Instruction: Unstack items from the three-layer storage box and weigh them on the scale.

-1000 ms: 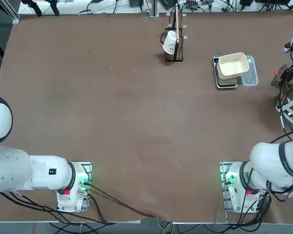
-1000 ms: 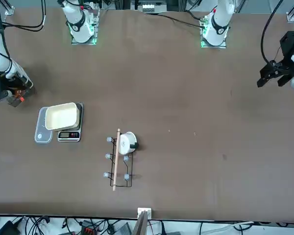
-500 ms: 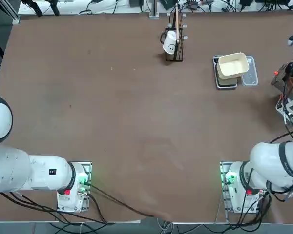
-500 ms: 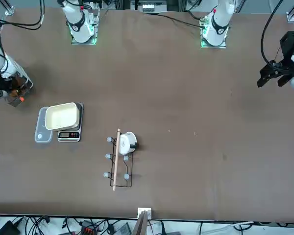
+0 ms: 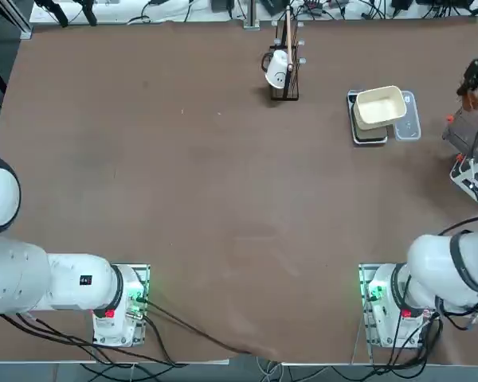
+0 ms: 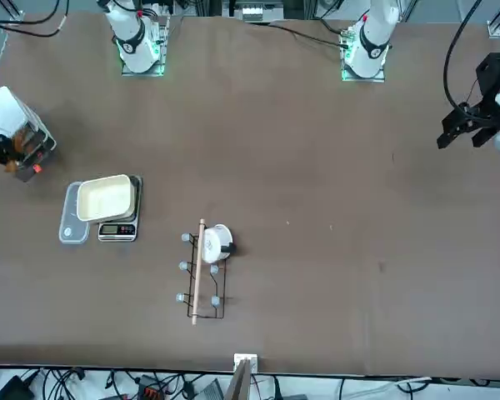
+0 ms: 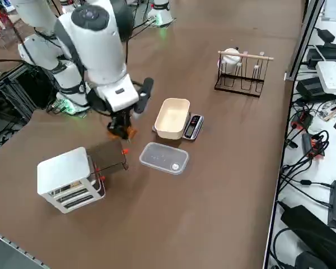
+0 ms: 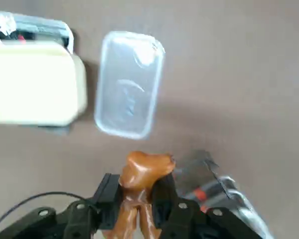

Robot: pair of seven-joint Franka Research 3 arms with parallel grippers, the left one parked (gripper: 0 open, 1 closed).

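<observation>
Top view: the worktop [image 5: 183,183] fills the field. At about 2 o'clock from its centre a cream tray [image 5: 380,107] sits on the scale [image 5: 368,134], with a clear container [image 5: 409,119] touching the tray's right side. A wire stand with a white mug [image 5: 280,69] stands at 12 o'clock. At the 3 o'clock edge the storage box [image 5: 475,180] is partly cut off, and the right tool [image 5: 472,90] hovers at about 2 o'clock beyond it; its fingers cannot be read in this view.

Front view: the tool [image 6: 15,152] appears at the 9 o'clock edge, with an orange-brown item [image 6: 20,148] at its tip. The tray [image 6: 106,197] covers most of the scale [image 6: 117,231], whose display strip shows at the tray's 6 o'clock side. The container [image 6: 72,225] lies at the tray's 9 o'clock side.

Right side view: the right tool [image 7: 122,126] points downward above the worktop [image 7: 224,168], between the storage box [image 7: 70,178] at 7 o'clock and the tray [image 7: 172,117] at 3 o'clock. It carries the item [image 7: 122,132] clear of the surface. The container [image 7: 163,158] lies at 4 o'clock from the tool.

Right wrist view: the tool [image 8: 138,196] pinches the orange-tan item [image 8: 139,186] between its two fingers [image 8: 106,193]. Beyond it lie the container [image 8: 129,83] and the tray [image 8: 32,82], with the scale [image 8: 35,28] partly under the tray.
</observation>
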